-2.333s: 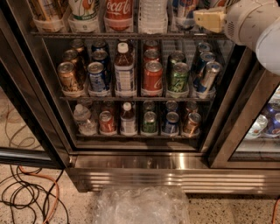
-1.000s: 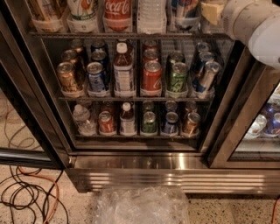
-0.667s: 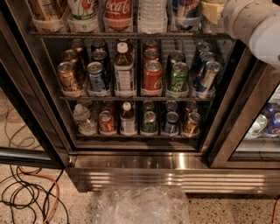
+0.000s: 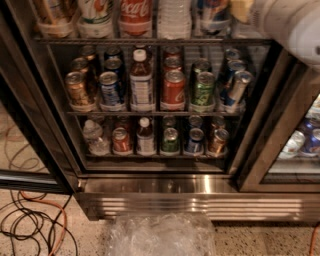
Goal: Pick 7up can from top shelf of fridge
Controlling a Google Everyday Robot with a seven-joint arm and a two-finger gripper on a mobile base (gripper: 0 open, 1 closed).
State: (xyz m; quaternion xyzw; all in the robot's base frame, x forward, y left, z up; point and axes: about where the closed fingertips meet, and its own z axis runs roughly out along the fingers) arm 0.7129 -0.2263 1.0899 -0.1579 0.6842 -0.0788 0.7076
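The 7up can, pale whitish-green with green lettering and a red spot, stands second from the left on the top shelf of the fridge; its top is cut off by the frame edge. A red Coca-Cola can, a water bottle and a blue can stand to its right. My gripper shows as a yellowish tip on a white arm at the top right, in front of the shelf's right end and far right of the 7up can.
Two lower wire racks hold several cans and bottles, among them a dark green can. A second cooler stands at the right. The open glass door is at the left. Cables and crumpled clear plastic lie on the floor.
My arm and gripper have risen a little toward the top edge of the view since the earliest frame. The cans and bottles have not moved.
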